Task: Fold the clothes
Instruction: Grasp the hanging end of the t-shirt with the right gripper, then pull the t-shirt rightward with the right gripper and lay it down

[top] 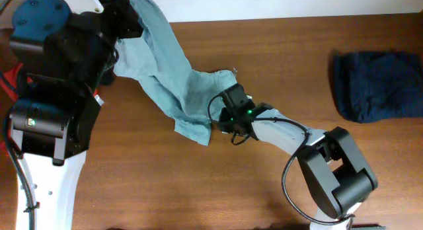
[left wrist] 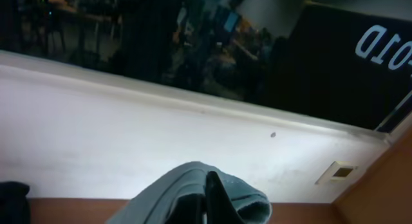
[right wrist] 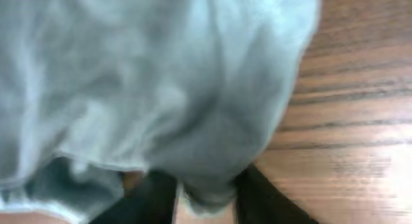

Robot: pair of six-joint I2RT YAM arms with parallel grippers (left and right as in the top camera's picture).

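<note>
Diagonally — T-shirt (top: 168, 66), long axis upper-left to centre, one end pinched tight in left fingers (left wrist: 215, 201), right fingers (right wrist: 267, 198) closing on the other

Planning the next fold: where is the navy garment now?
Overhead, the navy garment lies bunched toward the table's far right corner, well apart from the T-shirt at the left.

The overhead view is bright, even and sharp, with only soft shadows on the desk (top: 165, 190), though the navy garment (top: 377, 84) near the desk's right edge is so dark that its folds barely read. The left wrist view is murky above, while a white wall (left wrist: 129, 134) glows almost washed out and the T-shirt (left wrist: 174, 192) below it sits shadowed and soft. The right wrist view is blurred throughout: the T-shirt is out of focus and the wood grain is smeared, with a pale glare low on the right.
</note>
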